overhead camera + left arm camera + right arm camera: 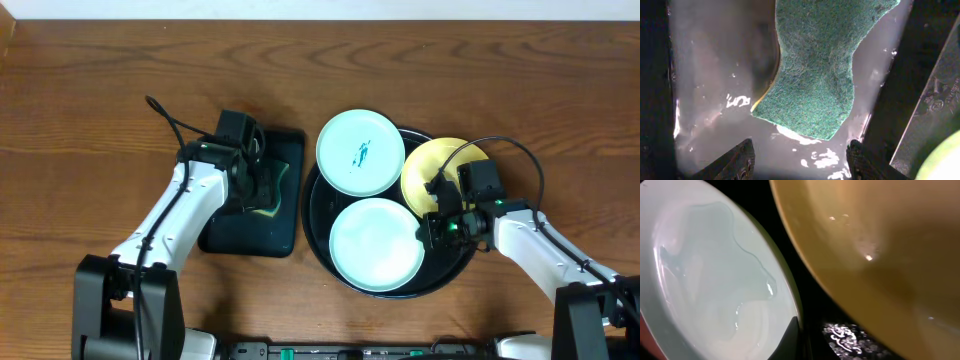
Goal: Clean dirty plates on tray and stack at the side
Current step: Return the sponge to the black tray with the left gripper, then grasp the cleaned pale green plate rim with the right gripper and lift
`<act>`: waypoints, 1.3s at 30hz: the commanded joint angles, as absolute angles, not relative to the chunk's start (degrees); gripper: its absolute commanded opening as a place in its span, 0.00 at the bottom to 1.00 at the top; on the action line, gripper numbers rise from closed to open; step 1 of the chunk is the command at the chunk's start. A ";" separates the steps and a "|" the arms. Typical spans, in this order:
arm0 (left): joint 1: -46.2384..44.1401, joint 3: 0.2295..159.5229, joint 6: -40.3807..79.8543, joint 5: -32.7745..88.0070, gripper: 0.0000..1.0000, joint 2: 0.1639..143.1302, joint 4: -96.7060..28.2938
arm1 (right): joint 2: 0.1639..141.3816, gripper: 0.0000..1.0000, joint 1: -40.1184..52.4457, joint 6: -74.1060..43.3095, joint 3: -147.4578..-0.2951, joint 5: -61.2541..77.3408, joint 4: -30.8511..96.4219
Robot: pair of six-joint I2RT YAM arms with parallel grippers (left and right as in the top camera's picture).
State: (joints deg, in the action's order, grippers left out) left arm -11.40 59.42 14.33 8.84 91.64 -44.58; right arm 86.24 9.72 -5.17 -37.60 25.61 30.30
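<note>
Hovering over green sponge [815,65] on rectangular tray [255,236], left claw [800,156] wide, right claw [437,213] closed beside yellow plate [428,166]

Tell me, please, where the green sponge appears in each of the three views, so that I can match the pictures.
Overhead: the green sponge lies left of centre, on the rectangular black tray, beside the round black tray.
Left wrist: it fills the upper middle, lying on the wet tray floor.
Right wrist: not in it.
Shared landmark: the rectangular black tray, seen in the overhead and left wrist views.
</note>
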 commanded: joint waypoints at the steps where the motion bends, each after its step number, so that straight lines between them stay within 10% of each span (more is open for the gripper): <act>1: -11.16 58.98 14.20 8.58 0.61 91.64 -44.53 | 86.37 0.01 10.22 -4.14 -37.78 28.99 30.13; 26: -11.16 58.92 14.20 8.58 0.61 91.72 -43.22 | 63.33 0.01 27.22 -7.49 -38.61 -20.01 27.14; 39: -11.16 58.92 14.20 8.56 0.61 91.72 -43.16 | 63.26 0.01 47.09 18.61 -38.63 -44.25 11.60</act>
State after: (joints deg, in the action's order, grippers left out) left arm -11.40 59.42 14.33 8.82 91.64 -43.07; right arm 63.96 43.53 8.67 -37.67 -33.89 14.00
